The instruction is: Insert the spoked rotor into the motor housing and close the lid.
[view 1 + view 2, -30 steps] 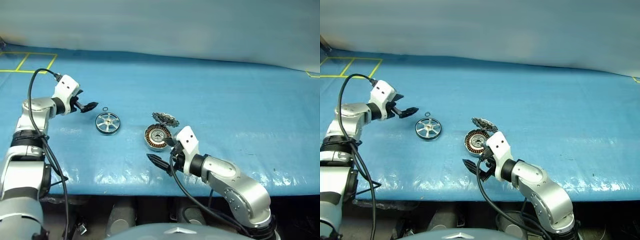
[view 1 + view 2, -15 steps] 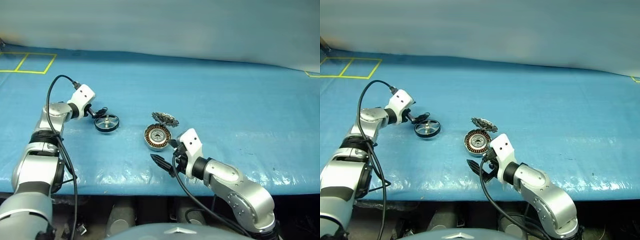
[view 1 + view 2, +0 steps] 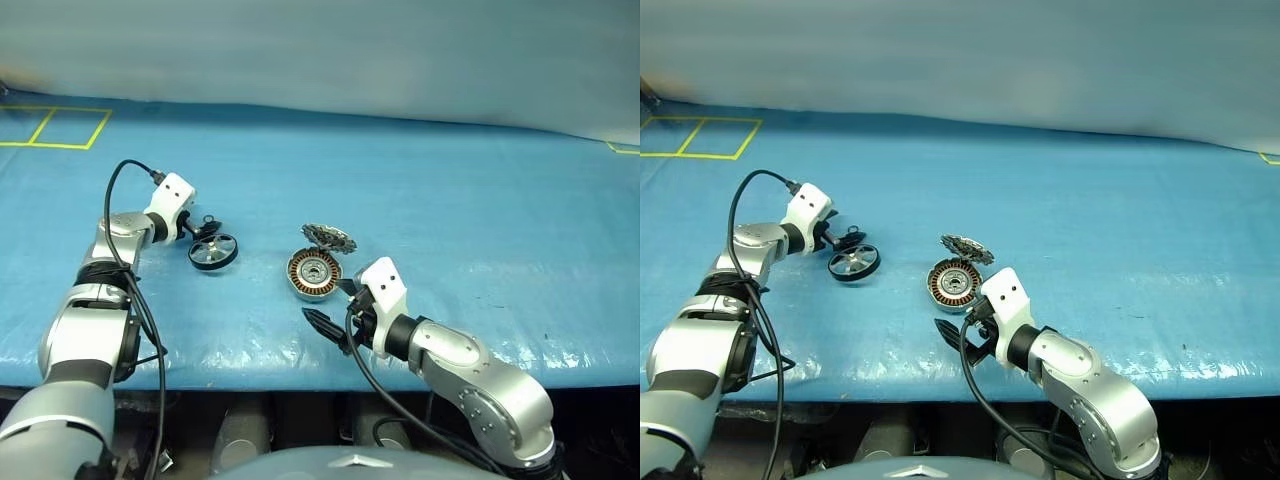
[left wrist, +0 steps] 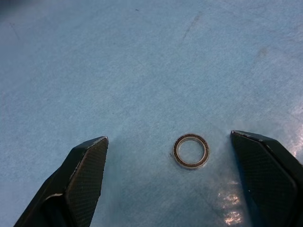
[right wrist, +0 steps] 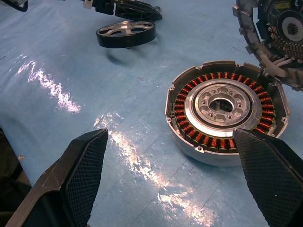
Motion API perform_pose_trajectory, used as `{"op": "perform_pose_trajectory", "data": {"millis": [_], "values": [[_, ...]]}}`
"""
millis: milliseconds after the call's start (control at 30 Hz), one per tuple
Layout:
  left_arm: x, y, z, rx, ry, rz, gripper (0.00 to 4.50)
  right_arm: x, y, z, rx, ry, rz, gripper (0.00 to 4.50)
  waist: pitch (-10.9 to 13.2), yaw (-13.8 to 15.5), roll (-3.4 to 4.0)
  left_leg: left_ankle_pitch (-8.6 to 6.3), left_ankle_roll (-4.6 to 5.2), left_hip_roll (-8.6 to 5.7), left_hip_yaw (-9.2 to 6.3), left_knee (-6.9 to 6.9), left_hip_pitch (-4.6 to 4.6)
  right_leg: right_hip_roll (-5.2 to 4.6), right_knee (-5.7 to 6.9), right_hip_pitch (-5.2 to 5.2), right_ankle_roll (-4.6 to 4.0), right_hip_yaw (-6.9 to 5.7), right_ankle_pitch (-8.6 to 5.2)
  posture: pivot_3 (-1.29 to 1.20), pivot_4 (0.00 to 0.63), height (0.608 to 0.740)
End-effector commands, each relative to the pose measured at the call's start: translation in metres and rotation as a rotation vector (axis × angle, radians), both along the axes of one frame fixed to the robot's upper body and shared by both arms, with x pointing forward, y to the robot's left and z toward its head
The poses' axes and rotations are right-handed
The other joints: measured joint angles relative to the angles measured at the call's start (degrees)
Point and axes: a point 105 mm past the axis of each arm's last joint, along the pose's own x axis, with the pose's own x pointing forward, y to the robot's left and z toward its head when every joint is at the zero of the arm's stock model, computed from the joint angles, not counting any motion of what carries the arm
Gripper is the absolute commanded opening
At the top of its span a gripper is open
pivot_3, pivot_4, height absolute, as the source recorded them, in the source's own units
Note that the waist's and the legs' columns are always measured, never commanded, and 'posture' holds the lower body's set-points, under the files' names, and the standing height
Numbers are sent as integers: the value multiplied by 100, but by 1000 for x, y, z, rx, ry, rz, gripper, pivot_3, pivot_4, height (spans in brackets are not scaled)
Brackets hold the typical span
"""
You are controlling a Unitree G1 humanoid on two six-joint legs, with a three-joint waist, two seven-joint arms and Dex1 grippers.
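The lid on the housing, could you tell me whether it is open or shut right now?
Open. The lid stands swung up behind the housing, whose copper windings and silver hub lie exposed.

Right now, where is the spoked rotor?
In the head views the spoked rotor lies on the blue table cover, left of the motor housing, just in front of the left gripper's fingers and the small ring.

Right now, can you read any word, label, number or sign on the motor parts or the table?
None can be read.
Open lid: a small pale patch on its inner face, too small to read.
Motor housing, spoked wheel and small ring: no markings visible.
Blue table cover: yellow tape lines only, no writing.
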Motion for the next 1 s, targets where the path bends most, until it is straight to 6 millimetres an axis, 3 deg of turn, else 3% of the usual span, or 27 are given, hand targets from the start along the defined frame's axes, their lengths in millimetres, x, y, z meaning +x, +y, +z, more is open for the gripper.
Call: {"op": "perform_pose_trajectory", "data": {"millis": [33,100,400,433,633,1000], "values": [[-7,6,-15,-2,76,37,4327,-2,1,12,25,-49,7,4490,-2,-3,-1,0,0,0,0,0,1,0,1,1,0,0,0,0,150,740],[-8,8,-17,-21,90,60,3939,-2,1,12,25,-50,5,4500,-3,-5,-2,1,0,1,0,1,5,0,4,2,0,1,0,0,150,740],[-13,10,-28,-47,125,104,906,0,1,13,26,-50,1,4500,-4,-19,-2,12,-3,5,1,21,25,-3,60,0,-7,10,-8,0,150,740],[-13,10,-28,-47,124,101,736,0,1,13,26,-50,0,4500,-4,-22,-2,12,-3,6,1,26,24,-4,69,-2,-10,10,-10,0,150,740],[-11,18,-13,-67,68,105,739,0,2,13,34,-47,4,4500,-5,-45,-3,16,-6,36,2,31,24,-4,79,-7,-15,10,-10,0,150,740],[-16,20,47,-107,-53,-69,739,2,9,16,54,-56,44,4500,-1,-4,-10,14,-5,37,1,30,-5,-4,75,-29,-25,8,-8,0,150,740]]}}
